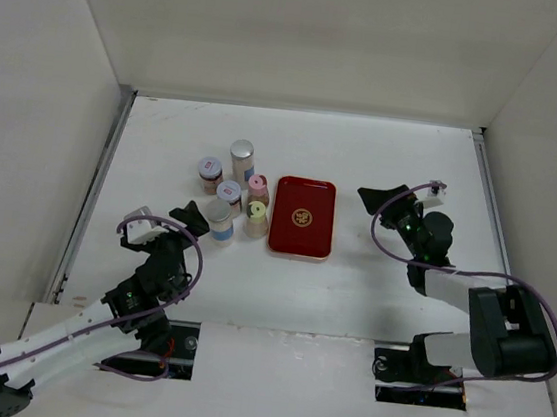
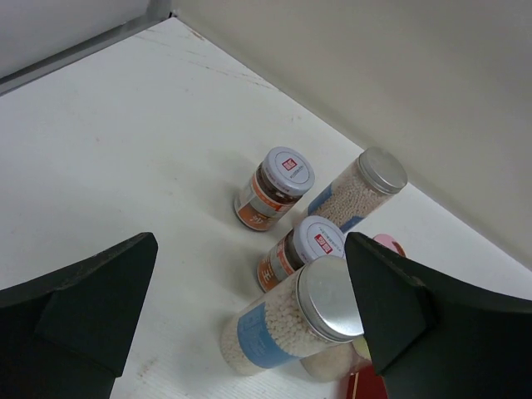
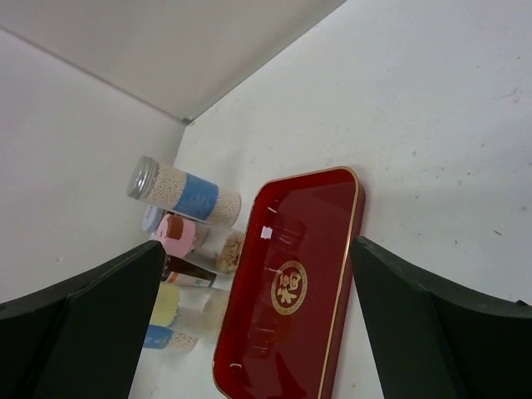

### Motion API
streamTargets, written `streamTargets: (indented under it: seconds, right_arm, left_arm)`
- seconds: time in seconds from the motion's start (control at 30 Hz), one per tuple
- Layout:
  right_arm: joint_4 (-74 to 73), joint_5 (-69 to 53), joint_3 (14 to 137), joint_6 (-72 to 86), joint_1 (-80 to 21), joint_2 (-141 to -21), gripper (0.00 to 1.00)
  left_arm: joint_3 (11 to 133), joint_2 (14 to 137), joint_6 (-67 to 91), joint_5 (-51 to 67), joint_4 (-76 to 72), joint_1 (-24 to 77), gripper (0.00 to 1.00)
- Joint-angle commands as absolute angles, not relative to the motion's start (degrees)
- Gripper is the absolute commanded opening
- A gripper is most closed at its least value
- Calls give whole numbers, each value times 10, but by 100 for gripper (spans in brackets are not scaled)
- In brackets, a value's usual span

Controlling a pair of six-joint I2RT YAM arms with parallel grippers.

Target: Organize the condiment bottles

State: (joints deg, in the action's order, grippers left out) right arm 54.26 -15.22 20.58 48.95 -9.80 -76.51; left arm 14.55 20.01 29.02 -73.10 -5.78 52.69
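- From overhead there are six jars (image 1: 230, 194): two tall ones with silver caps, two with whitish lids, one with a pink lid and one with a yellow lid. There is also one red tray (image 1: 301, 233) and two arms.
- The left arm stretches forward from its base. The left pincer (image 1: 194, 218) sits at the near-left edge of the cluster, and the near silver-capped jar (image 1: 221, 219) is just ahead of it.
- The right arm is folded back on itself. The right pincer (image 1: 382, 196) hangs over bare table (image 1: 385, 155), with the tray well off to its left and the jars beyond that.
- In the left wrist view the left pincer (image 2: 249, 243) is spread wide and holds nothing. The near silver-capped jar (image 2: 287, 320) stands between its fingers, closer to the right one. Two brown jars with whitish lids and the second silver-capped one stand farther ahead. A pink lid peeks past the right finger (image 2: 416, 316).
- In the right wrist view the right pincer (image 3: 258, 245) is also wide apart and holds nothing. The tray (image 3: 287, 287) lies straight ahead between its fingers. The jars (image 3: 184, 194) are crowded along the tray's far side, towards the left finger.
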Motion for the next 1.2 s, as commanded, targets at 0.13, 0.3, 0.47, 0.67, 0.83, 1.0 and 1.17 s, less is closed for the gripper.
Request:
streamTargets:
  seconds: [0.13, 0.3, 0.47, 0.67, 0.83, 1.0, 1.17]
  right_arm:
    - [623, -185, 209, 515, -90, -800, 100]
    - [656, -197, 203, 521, -88, -808, 100]
    - [650, -192, 204, 526, -85, -811, 100]
    - [650, -192, 204, 527, -81, -812, 100]
    - [650, -192, 204, 527, -82, -812, 100]
    - [650, -194, 208, 529, -84, -819, 100]
    - [650, -194, 208, 527, -84, -816, 100]
  left_arm:
    - [159, 192, 290, -739, -74, 530, 100]
    - [157, 189, 289, -739, -74, 523, 100]
    - [161, 196, 277, -729, -75, 518, 100]
    - [160, 209, 275, -701, -83, 515, 100]
    - [161, 220, 273, -646, -84, 512, 85]
    - [190, 303, 273, -584, -81, 506, 61]
    - [217, 394, 274, -528, -80, 495, 82]
